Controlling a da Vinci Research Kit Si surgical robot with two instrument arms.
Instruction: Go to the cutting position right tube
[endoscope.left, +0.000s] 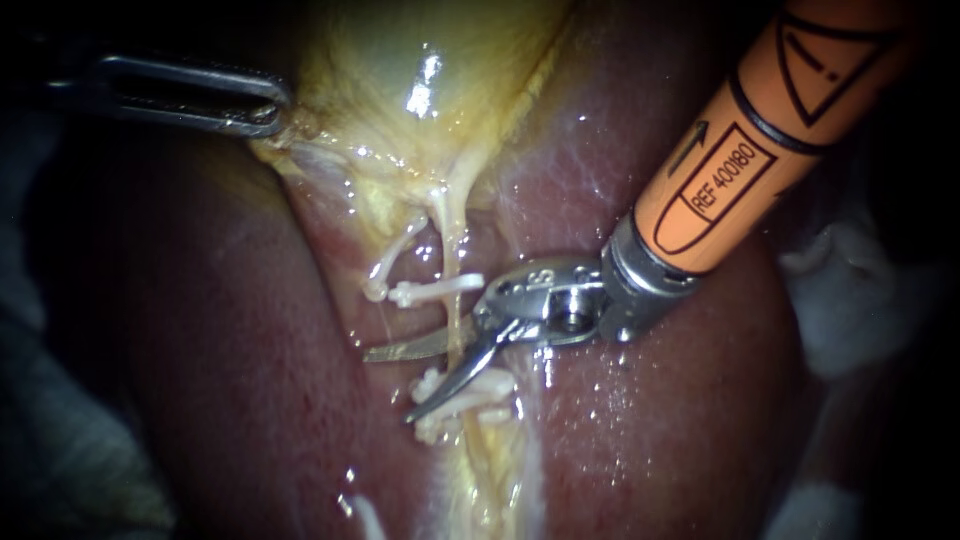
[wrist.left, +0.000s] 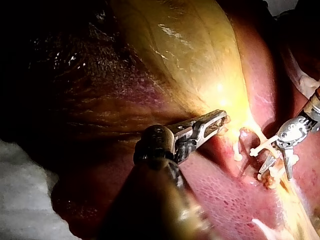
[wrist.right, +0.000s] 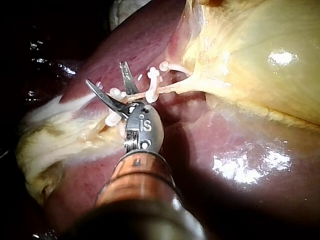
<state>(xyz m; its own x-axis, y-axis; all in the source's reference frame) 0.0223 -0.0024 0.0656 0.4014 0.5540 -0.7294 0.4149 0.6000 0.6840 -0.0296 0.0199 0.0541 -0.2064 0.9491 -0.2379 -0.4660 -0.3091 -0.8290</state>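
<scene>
Left instrument (wrist.left: 221, 120) is gripping gallbladder (wrist.left: 190, 55) edge; right instrument (wrist.left: 276, 173) is holding blades apart over clipped tube (wrist.left: 253, 135), liver (wrist.left: 225, 197) lying underneath.

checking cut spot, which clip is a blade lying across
The lower clips: the right instrument's lower blade lies across them; the upper clip sits clear above the blades.

A surgical bench lab: an excised liver (endoscope.left: 680, 420) and gallbladder (endoscope.left: 420, 60) lie bare amid white cloth (wrist.left: 20, 190), their tubes (endoscope.left: 452, 235) bearing white clips (endoscope.left: 440, 290).
</scene>
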